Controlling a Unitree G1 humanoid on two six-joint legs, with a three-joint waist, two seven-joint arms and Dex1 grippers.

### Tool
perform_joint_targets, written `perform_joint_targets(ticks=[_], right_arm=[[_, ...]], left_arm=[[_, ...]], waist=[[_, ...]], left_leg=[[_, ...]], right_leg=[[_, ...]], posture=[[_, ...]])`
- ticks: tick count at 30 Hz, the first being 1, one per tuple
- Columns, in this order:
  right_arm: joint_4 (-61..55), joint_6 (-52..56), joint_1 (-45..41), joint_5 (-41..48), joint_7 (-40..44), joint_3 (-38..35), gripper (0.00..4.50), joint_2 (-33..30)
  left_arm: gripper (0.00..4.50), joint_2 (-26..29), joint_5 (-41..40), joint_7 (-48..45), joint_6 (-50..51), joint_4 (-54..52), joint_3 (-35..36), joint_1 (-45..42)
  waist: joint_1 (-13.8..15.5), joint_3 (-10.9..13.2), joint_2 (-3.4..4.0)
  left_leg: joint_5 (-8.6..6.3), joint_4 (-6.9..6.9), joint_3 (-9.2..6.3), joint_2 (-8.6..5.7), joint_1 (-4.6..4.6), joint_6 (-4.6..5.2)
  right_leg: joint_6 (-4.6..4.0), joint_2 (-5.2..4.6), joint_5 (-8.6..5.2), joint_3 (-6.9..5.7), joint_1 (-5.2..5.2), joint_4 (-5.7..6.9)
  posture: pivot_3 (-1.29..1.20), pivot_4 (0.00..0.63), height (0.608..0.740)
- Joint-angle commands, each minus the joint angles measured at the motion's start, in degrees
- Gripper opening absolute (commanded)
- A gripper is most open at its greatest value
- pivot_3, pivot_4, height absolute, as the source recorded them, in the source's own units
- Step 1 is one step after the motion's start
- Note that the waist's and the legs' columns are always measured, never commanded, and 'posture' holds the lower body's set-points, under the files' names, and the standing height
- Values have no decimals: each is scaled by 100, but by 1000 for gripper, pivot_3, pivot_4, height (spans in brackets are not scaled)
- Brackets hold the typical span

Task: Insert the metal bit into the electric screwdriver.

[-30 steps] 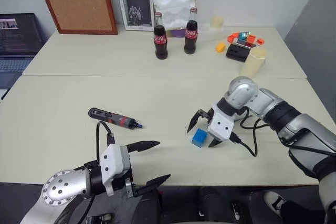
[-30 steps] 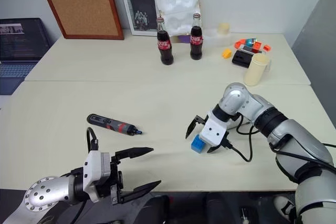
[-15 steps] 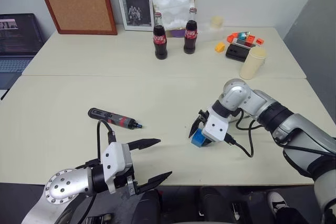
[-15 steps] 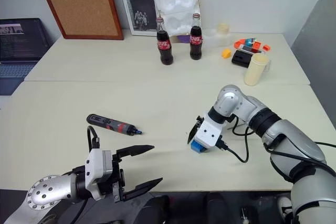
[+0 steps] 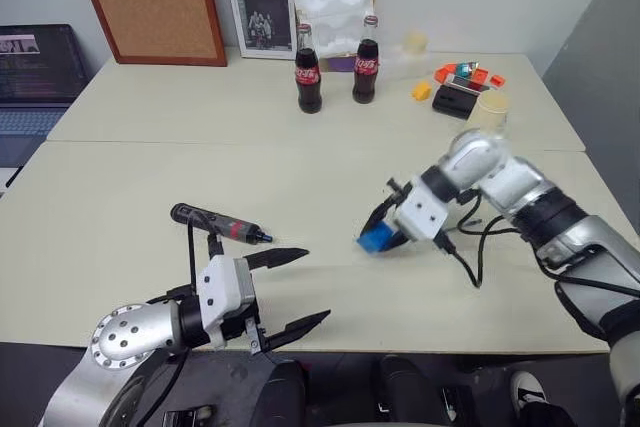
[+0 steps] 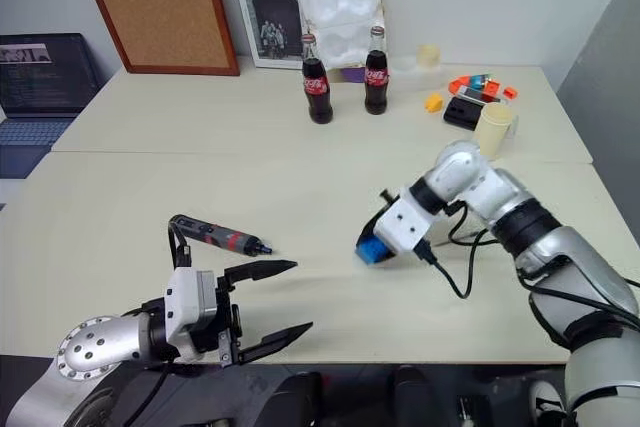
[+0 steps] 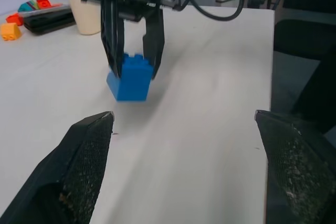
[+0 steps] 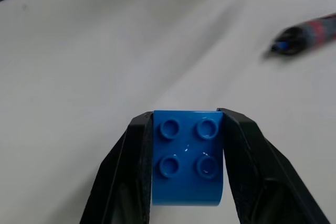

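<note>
The electric screwdriver [image 5: 215, 224], black with a red band, lies flat on the table left of centre; its tip also appears in the right wrist view [image 8: 310, 32]. The metal bit is partly hidden behind my right gripper and its cables. My right gripper [image 5: 378, 237] is shut on a blue toy brick [image 8: 186, 166] and holds it just above the table, to the right of the screwdriver. The left wrist view shows the same brick [image 7: 129, 77] clamped between the right gripper's two black fingers. My left gripper [image 5: 316, 284] hovers open near the table's front edge, below the screwdriver, with nothing between its fingers.
Two cola bottles [image 5: 307, 72] stand at the back centre. A cream cup [image 5: 487, 112] and a black case [image 5: 455, 97] with small orange toys sit at the back right. A laptop [image 5: 35, 77] is at the far left. The right arm's cable [image 5: 470, 262] trails over the table.
My right gripper went from open around the blue brick to shut on it, then lifted it off the table. My left gripper stayed open and rose slightly.
</note>
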Motion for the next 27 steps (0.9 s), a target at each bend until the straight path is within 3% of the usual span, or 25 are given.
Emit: perform_joint_targets(ticks=[1,6,10,14,21,27], right_arm=[[-1585,2089,922,716,-1078,-1431,1507,-880],[-2511,3760,2103,745,-2840,-2855,1507,-1160],[-2783,5008,2710,798,-4210,-3797,1507,-893],[-2321,5941,2991,586,-5359,-4385,1507,-481],[-265,5956,1933,109,-6199,-4546,1507,-13],[2590,4594,362,-381,-6471,-4479,1507,207]], left_arm=[[4500,-218,-14,288,216,341,-192,-840],[4500,-732,-314,724,1090,847,-563,-2310],[4500,-1002,-586,748,1594,951,-769,-3032],[4500,-1286,-475,685,1778,1355,-1125,-3747],[4500,-1663,-42,646,1496,2006,-1365,-4272],[4500,-1659,-3,584,1470,1935,-1322,-4202]], waist=[[123,3,4],[107,0,0],[63,0,0],[62,-1,-1],[-56,2,4],[-122,6,10]], left_leg=[[0,4,-7,-5,-5,0],[-1,36,-3,-9,-12,0],[0,44,14,-8,-10,0],[0,46,12,-7,-11,0],[1,46,21,-9,-12,1],[1,36,34,-2,-7,2]], right_leg=[[1,-1,0,-3,0,-1],[18,0,10,2,3,3],[38,1,29,18,5,-1],[63,8,44,19,3,1],[67,14,48,36,0,-2],[69,25,48,49,-4,-5]], posture=[[0,150,740],[0,150,740],[0,150,740],[0,150,740],[0,150,740],[0,150,740]])
